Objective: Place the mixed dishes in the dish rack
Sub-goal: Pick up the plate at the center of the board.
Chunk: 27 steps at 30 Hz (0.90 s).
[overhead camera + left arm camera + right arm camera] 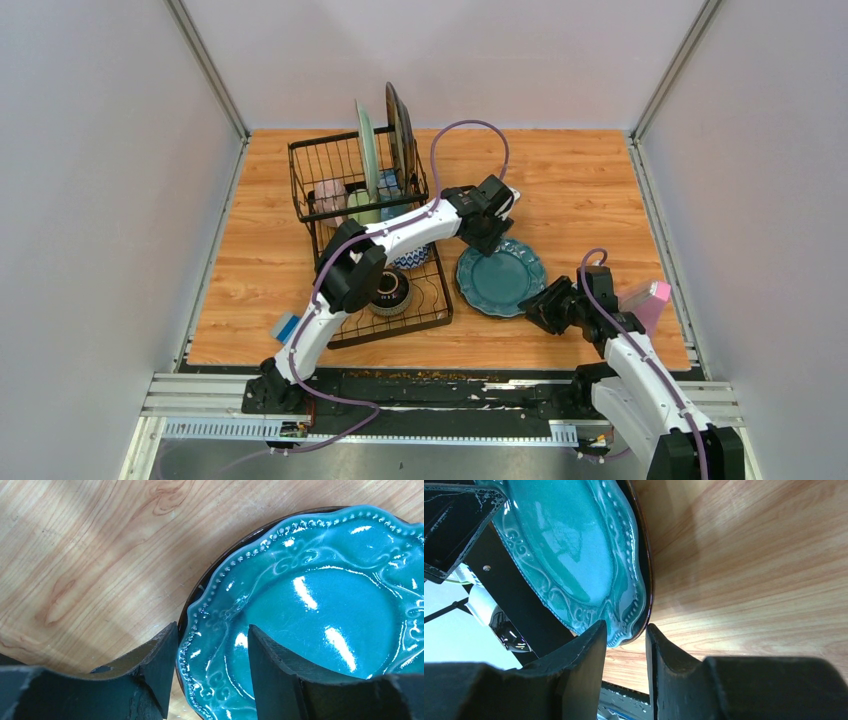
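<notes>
Top view: the teal plate (pixel 505 280) lay on the wooden table (pixel 590 190), just right of the dish rack (pixel 312 175) and outside it. The left gripper (pixel 487 248) was down at the plate's far-left rim and the right gripper (pixel 531 306) at its near-right rim. In the rack's tall basket, a pale green plate (pixel 366 150) and a dark plate (pixel 399 125) stood upright, with a pink mug (pixel 329 196) beside them. A dark bowl (pixel 391 290) sat in the low tray. A pink container (pixel 652 303) was at the right edge of the table and a blue sponge (pixel 287 326) at the near-left corner.

Left wrist view: the left gripper (pixel 211 630) was spread and straddled the teal plate's (pixel 325 595) beaded rim. One finger (pixel 157 665) was outside over the table (pixel 90 555) and the other (pixel 280 670) was over the glazed face (clear gap on the inner side, no pinch).

Right wrist view: the right gripper (pixel 626 632) had its jaws close together, pinching the teal plate's (pixel 569 545) rim. One finger (pixel 584 655) was on the glazed side and one (pixel 664 655) on the dark underside, with the rim filling the gap between them. The table (pixel 749 570) showed behind.
</notes>
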Available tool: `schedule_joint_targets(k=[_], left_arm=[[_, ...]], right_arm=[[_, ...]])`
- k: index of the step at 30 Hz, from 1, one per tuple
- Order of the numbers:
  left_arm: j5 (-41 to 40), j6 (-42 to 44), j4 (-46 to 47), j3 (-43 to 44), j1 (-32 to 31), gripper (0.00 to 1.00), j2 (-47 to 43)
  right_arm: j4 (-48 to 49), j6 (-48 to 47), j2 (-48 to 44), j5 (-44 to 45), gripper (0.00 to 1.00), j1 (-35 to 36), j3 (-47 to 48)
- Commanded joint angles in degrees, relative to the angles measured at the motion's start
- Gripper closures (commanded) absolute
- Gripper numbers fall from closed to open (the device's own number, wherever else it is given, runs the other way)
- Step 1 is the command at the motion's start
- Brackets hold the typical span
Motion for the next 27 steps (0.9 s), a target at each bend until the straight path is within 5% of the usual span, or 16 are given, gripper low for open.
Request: schedule_joint_targets(k=[1,11,27], left_arm=[[8.6,-0.4,-1.3,-0.6,-1.8,0.41,-3.5],[9.8,0.4,-1.3,0.2,-1.8,0.41,-3.9],[6.8,1.3,-2.4,1.6,-1.8,0.27,-4.9]], right_arm=[[3.4,0.2,-0.9,-1.0,0.66,-0.2,1.4],[2.3,0.7,-2.3,-3.0,0.69,-0.1,2.2],[-5.4,-2.1,-4.1,-0.1,0.64,-0.1,4.7]])
